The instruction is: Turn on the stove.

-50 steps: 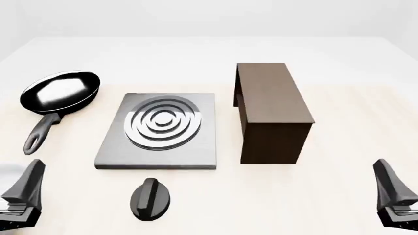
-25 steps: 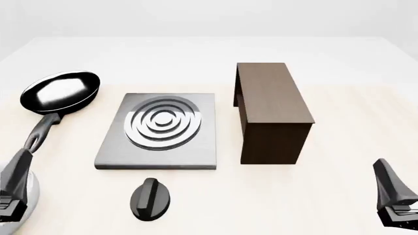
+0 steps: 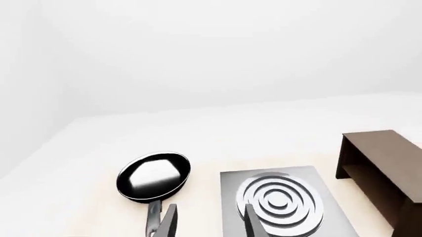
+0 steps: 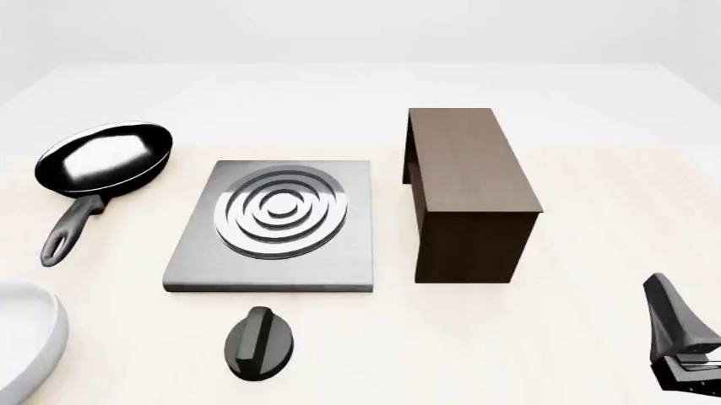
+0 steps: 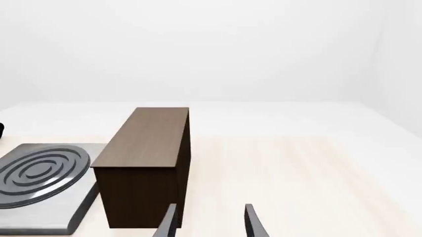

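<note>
Meanwhile, both hands open: left hand [image 3: 207, 223] facing the stove [image 4: 277, 223], knob [image 4: 262, 342] out of its view, right hand [image 5: 209, 221] beside the cabinet [image 5: 146, 165].

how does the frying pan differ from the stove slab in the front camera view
The frying pan is round and glossy black with a long handle pointing toward the arms; the stove slab is square, flat, matte grey, with concentric silver rings. The frying pan sits farther left and a little farther back, and looks smaller than the stove slab. Both rest flat on the table, apart from each other and untouched by either arm.
</note>
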Motion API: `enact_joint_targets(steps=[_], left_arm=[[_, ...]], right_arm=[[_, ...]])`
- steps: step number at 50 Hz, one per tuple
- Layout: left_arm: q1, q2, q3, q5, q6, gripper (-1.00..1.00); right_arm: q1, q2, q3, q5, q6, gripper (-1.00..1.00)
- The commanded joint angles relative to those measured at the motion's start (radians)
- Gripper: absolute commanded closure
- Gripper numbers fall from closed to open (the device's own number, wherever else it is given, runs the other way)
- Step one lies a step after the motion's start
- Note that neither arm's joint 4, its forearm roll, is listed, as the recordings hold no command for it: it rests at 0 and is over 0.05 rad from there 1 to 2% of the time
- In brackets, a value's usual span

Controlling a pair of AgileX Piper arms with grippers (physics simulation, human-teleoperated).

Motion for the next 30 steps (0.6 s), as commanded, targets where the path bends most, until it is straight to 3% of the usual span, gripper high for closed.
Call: enact_joint_targets(steps=[1, 10, 22, 30], left_arm=[[-0.012, 0.084, -0.115, 0.075, -0.019, -1.0], [-0.034, 0.13, -0.127, 0.112, -0.056, -1.0], [-0.044, 0.21, -0.103, 0.105, -0.037, -1.0], [-0.06, 0.23, -0.091, 0.104, -0.074, -1.0]], right_arm=[[0.0, 0.0, 0.0, 0.0, 0.0, -1.0], [0.0, 0.0, 0.0, 0.0, 0.0, -1.0], [0.0, 0.0, 0.0, 0.0, 0.0, -1.0], [0.0, 0.0, 0.0, 0.0, 0.0, -1.0]])
